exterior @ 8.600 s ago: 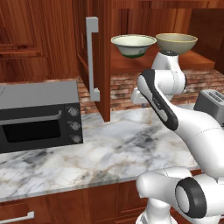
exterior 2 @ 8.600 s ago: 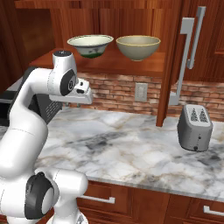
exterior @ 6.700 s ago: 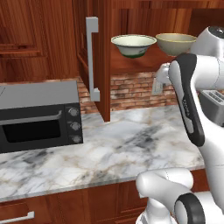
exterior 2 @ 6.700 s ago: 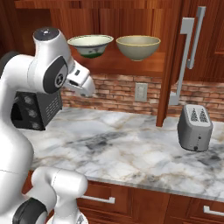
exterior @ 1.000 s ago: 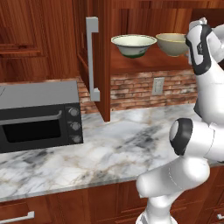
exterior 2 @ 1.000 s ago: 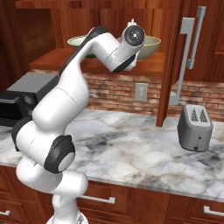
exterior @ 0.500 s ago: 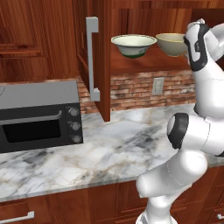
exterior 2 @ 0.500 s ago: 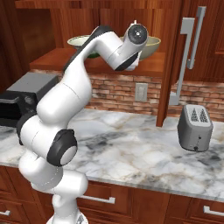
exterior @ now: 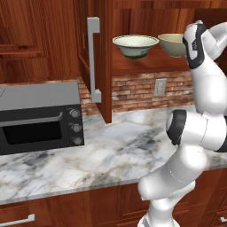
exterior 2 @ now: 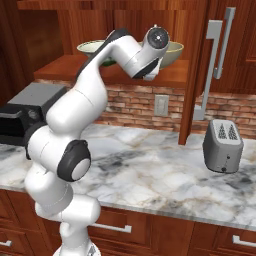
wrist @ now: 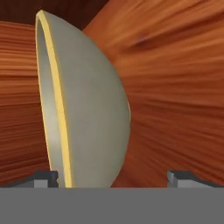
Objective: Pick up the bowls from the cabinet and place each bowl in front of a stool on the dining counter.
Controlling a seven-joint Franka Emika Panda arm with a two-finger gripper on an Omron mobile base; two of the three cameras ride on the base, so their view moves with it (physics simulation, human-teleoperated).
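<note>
Two bowls stand side by side on the shelf of the open cabinet (exterior: 104, 66). The pale-green bowl (exterior: 135, 44) with its dark green foot is on the left and is half hidden behind my arm in the right base view (exterior 2: 89, 48). The tan bowl (exterior: 170, 43) (exterior 2: 173, 53) is on the right, with my hand right against it. Seen close and rolled sideways in the hand view, the tan bowl (wrist: 87, 105) has its rim and wall between the wide-spread fingertips of my open gripper (wrist: 114, 178). The dining counter is out of view.
A black-and-grey microwave (exterior: 40, 117) sits at the left of the marble counter (exterior: 119, 146) backed by brick. A grey toaster (exterior 2: 223, 145) stands at the right. The cabinet door with its grey bar handle (exterior: 93, 57) hangs open left of the bowls; another door (exterior 2: 197, 70) stands right of them.
My hand stays at the tan bowl. The lower part of the arm has shifted slightly. Both bowls are where they were.
</note>
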